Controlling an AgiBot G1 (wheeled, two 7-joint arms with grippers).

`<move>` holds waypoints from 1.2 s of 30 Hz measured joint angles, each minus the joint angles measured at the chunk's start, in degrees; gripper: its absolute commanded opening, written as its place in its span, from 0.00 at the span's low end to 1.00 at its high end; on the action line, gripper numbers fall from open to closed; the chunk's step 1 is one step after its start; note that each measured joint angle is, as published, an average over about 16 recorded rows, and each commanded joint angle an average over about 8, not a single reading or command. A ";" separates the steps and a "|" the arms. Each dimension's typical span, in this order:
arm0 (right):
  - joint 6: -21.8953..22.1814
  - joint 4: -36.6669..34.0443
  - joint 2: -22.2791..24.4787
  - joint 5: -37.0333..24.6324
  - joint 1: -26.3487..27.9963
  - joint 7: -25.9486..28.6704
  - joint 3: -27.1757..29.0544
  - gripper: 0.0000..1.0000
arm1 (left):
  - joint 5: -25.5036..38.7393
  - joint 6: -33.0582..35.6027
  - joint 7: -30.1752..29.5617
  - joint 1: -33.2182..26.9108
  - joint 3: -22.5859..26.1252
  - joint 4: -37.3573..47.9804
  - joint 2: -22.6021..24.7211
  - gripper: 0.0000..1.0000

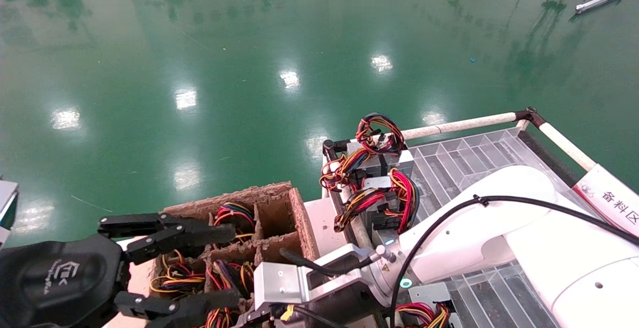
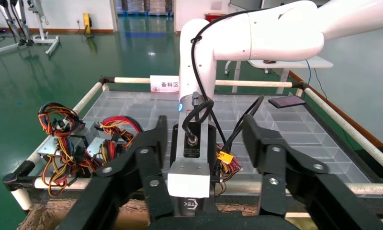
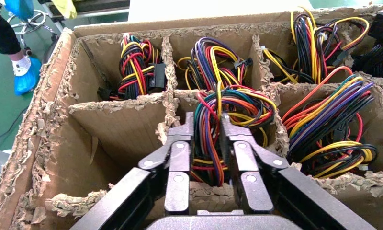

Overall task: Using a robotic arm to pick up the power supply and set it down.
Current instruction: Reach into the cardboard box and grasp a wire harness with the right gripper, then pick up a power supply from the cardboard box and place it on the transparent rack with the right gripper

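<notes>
In the right wrist view my right gripper [image 3: 207, 120] is closing on a looped wire bundle [image 3: 232, 100] of red, orange, yellow, purple and green leads. It belongs to the power supply in a middle compartment of the cardboard box [image 3: 118, 127]. The supply's metal body is hidden under the wires. From the head, that arm's white links show, and its silver wrist block [image 1: 284, 280], low over the box [image 1: 299, 218]. My left gripper [image 1: 232, 265] hangs open over the box's left side with nothing between its fingers, and faces the right arm's wrist [image 2: 192, 143].
Neighbouring compartments hold more wire bundles [image 3: 137, 67] [image 3: 323, 120], split by torn cardboard dividers. Right of the box, silver power supplies with red and yellow wires [image 1: 379, 168] sit on a clear gridded tray [image 1: 464, 158] framed by white rails [image 1: 459, 126]. Green floor lies beyond.
</notes>
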 measured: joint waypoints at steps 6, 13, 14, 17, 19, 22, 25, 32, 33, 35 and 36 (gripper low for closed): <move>-0.45 -0.88 0.23 1.12 0.17 -0.31 -0.28 0.00 | 0.00 0.00 0.00 0.00 0.00 0.00 0.00 1.00; -1.71 -2.31 0.98 4.13 0.02 -0.49 0.60 0.00 | 0.00 0.00 0.00 0.00 0.00 0.00 0.00 1.00; -1.94 -2.52 1.16 4.70 -0.01 -0.52 0.82 0.00 | 0.00 0.00 0.00 0.00 0.00 0.00 0.00 1.00; -2.67 -3.07 1.82 6.65 -0.12 -0.54 1.62 0.00 | 0.00 0.00 0.00 0.00 0.00 0.00 0.00 1.00; -3.16 -3.32 2.40 8.13 -0.18 -0.51 2.23 0.00 | 0.00 0.00 0.00 0.00 0.00 0.00 0.00 1.00; -3.81 -3.41 3.46 10.46 -0.23 -0.37 3.14 0.00 | 0.00 0.00 0.00 0.00 0.00 0.00 0.00 1.00; -4.27 -3.05 4.80 12.83 -0.15 -0.12 4.01 0.00 | 0.00 0.00 0.00 0.00 0.00 0.00 0.00 1.00; -4.71 -0.97 8.66 18.56 0.35 0.99 5.86 0.00 | 0.00 0.00 0.00 0.00 0.00 0.00 0.00 1.00; -4.72 -0.61 9.23 19.39 0.45 1.18 6.12 0.00 | 0.00 0.00 0.00 0.00 0.00 0.00 0.00 1.00; -4.72 0.10 10.38 21.09 0.68 1.53 6.65 0.00 | 0.00 0.00 0.00 0.00 0.00 0.00 0.00 1.00; -4.72 0.43 10.94 21.95 0.80 1.70 6.92 0.00 | 0.00 0.00 0.00 0.00 0.00 0.00 0.00 1.00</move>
